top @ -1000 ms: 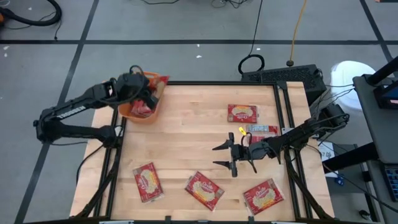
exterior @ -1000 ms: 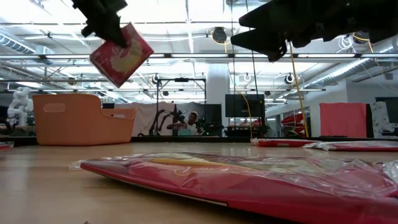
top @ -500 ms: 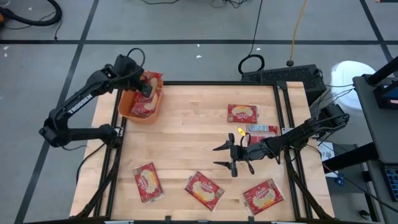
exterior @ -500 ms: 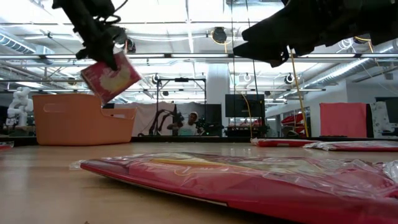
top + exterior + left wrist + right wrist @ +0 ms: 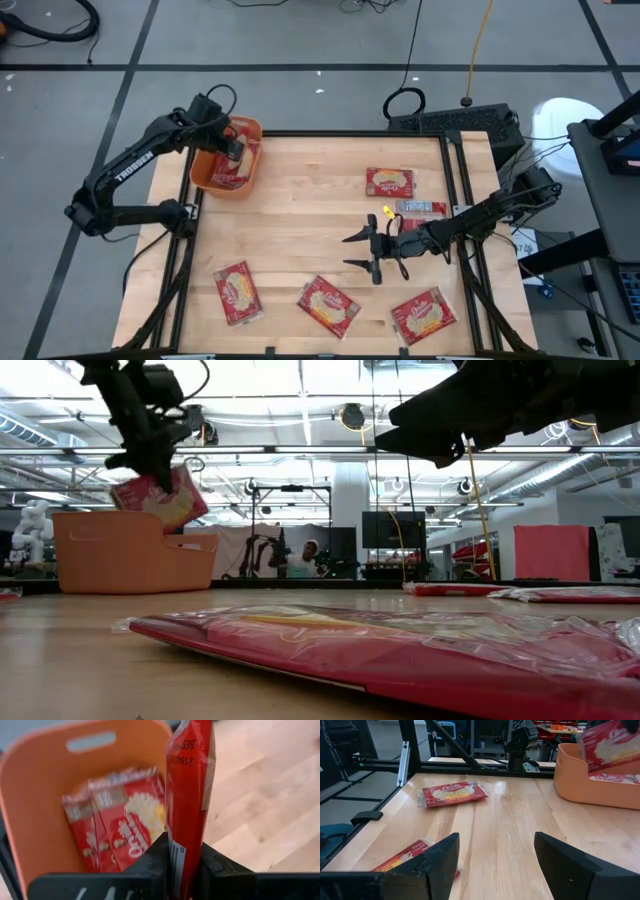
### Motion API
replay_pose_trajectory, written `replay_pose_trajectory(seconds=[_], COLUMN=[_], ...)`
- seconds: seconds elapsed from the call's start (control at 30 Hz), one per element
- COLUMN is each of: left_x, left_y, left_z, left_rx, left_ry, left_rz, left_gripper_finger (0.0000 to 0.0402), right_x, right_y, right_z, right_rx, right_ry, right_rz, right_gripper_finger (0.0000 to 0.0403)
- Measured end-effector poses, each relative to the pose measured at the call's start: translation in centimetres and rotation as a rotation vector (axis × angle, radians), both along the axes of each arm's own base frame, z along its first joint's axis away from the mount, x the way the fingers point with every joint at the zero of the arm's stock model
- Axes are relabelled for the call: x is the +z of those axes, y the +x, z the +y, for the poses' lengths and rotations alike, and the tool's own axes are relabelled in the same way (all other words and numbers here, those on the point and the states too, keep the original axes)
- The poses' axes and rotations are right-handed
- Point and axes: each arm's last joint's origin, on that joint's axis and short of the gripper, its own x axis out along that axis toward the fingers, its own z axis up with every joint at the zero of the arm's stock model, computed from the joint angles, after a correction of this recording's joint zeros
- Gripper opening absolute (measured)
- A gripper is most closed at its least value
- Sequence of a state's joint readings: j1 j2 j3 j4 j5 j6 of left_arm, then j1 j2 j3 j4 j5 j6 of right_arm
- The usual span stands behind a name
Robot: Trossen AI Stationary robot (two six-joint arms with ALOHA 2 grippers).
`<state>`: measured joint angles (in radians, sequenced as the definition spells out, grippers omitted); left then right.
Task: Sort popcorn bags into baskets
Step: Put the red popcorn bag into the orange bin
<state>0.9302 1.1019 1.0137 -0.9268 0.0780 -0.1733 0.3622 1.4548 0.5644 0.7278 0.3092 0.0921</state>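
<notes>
1. Left gripper (image 5: 236,146) is over the orange basket (image 5: 206,176) at the table's far left corner, fingers (image 5: 155,855) pinched tight on a popcorn bag (image 5: 189,795) held edge-on by its upper end.
2. Held bag: red, printed code near its lower edge. In the low view it hangs tilted (image 5: 152,495), lower edge about at the basket rim (image 5: 105,516); can't tell from that angle if it touches.
3. Basket already holds at least two red bags (image 5: 125,822) leaning against the inner wall.
4. Right gripper (image 5: 366,252) hovers mid-table toward the right side, fingers (image 5: 437,857) spread wide, holding nothing.
5. Loose bags on the table: one far right (image 5: 390,182), a silver-and-red one (image 5: 424,208) just beside the right arm, three along the near edge (image 5: 237,292) (image 5: 327,304) (image 5: 424,315).
6. Versus a second ago: left gripper has moved in over the basket and lowered the bag from well above it to rim level. Right arm and loose bags unchanged.
</notes>
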Motion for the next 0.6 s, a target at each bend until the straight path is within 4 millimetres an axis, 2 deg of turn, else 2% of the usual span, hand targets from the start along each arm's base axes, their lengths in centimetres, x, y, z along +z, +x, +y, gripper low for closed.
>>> replay_pose_trajectory(seconds=[0.27,0.6], left_x=[-3.1,-5.1], left_y=[-0.1,-0.2], left_z=[-0.1,0.0], left_rx=[0.011,0.015], left_ry=[-0.041,0.006], left_rz=[0.022,0.075], left_gripper_finger=[0.0046,0.0055], right_x=[0.0,0.0], right_y=[0.0,0.0], right_z=[0.0,0.0], right_rx=[0.0,0.0], right_ry=[0.0,0.0], right_rz=[0.0,0.0], right_gripper_finger=[0.0251,0.0251])
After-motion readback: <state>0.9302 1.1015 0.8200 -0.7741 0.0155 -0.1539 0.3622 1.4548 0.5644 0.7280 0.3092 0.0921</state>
